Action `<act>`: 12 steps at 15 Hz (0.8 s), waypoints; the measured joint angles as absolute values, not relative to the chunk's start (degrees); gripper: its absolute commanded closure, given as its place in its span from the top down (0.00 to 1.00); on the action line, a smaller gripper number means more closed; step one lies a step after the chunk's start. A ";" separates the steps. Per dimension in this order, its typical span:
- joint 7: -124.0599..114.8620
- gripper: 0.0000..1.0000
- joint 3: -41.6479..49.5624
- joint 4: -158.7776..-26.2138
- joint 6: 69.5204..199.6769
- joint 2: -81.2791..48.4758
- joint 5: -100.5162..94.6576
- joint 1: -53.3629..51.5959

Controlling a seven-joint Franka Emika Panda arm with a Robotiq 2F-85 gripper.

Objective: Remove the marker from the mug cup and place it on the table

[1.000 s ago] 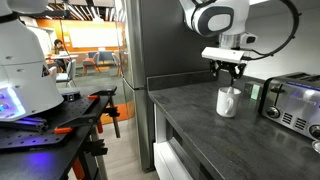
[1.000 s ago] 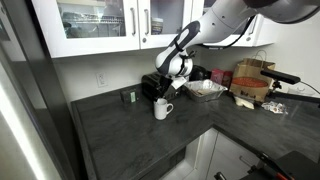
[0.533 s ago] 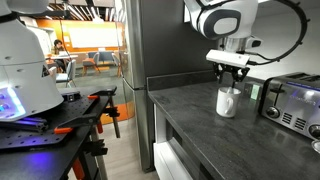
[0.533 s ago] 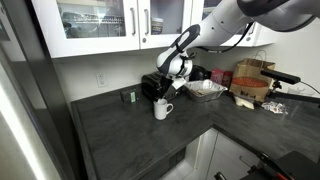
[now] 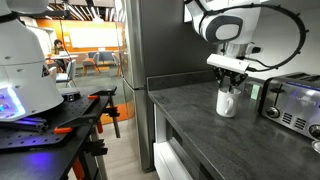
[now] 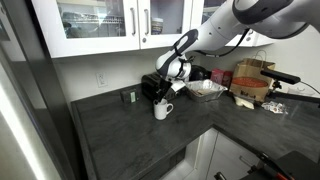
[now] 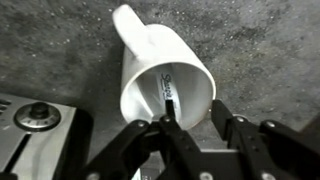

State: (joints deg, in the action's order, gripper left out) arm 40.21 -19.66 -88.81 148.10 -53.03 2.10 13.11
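The dark grey, stone-look bench (image 5: 195,125) runs along the wall in both exterior views (image 6: 115,135) and fills the background of the wrist view (image 7: 60,40). The white robot arm (image 5: 225,25) reaches down over it (image 6: 240,15). A chrome, box-shaped toaster (image 5: 292,100) stands toward the rear edge of the bench; one corner of it shows in the wrist view (image 7: 30,120).

Near the toaster, set well back from the front edge, the plain white ceramic mug (image 5: 228,102) (image 7: 150,55) stands upright (image 6: 162,109). In the wrist view its handle points toward the top of the picture.

The black pincer (image 5: 231,85) hangs directly above the mug's mouth (image 6: 171,90). In the wrist view its fingers are spread apart over the rim, pinching nothing (image 7: 190,122).

The slim marker (image 7: 169,97) stands inside the mug and leans on the inner wall. It looks white with dark printed lettering. Its upper end lies just beside one fingertip (image 7: 165,124); whether the two touch cannot be told.
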 measured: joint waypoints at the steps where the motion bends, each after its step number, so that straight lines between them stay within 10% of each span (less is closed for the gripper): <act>1: 40.21 0.48 -19.68 -88.28 147.69 -53.33 2.10 13.11; 12: 40.21 0.47 -19.66 -86.44 146.49 -54.26 2.61 14.38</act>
